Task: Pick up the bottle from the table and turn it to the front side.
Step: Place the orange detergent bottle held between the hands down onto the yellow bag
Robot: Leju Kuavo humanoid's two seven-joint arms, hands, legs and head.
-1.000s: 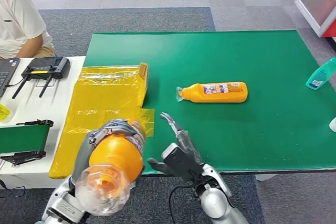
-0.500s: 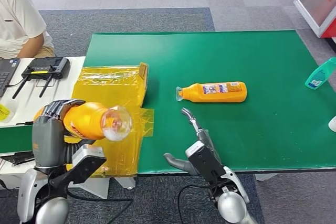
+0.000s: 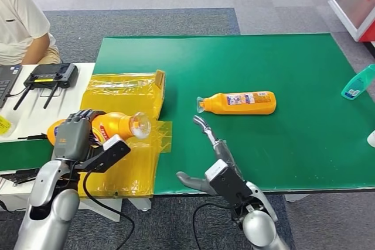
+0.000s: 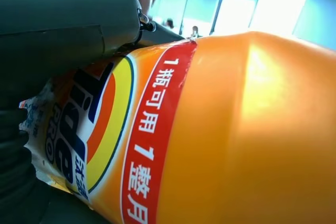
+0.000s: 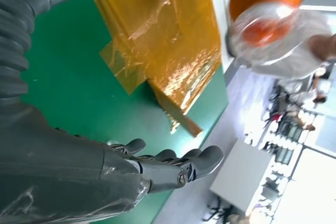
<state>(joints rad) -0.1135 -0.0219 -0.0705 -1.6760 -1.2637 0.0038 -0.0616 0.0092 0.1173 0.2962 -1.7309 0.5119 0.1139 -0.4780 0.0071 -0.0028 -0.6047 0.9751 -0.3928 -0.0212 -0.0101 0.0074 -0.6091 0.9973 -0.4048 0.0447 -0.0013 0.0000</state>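
Observation:
My left hand (image 3: 76,139) grips an orange bottle (image 3: 114,126) with a clear cap, held on its side above the yellow bag, cap toward the green mat. Close up in the left wrist view, the same bottle (image 4: 222,135) shows its red and blue label under my dark fingers (image 4: 71,19). A second orange bottle (image 3: 238,103) lies on its side on the green mat (image 3: 274,62), cap to the left. My right hand (image 3: 217,165) hovers open above the mat's near edge, fingers (image 5: 174,169) stretched out, short of the lying bottle.
A yellow plastic bag (image 3: 126,106) covers the mat's left end and the white table beside it. A teal bottle (image 3: 358,83) lies at the far right edge. A black controller (image 3: 51,75) sits near a seated person (image 3: 20,24). A green belt device (image 3: 20,153) stands at left.
My left hand has swung the held bottle from pointing cap-first at the camera to lying level, cap toward the mat. The right hand shifted slightly along the near edge, still open.

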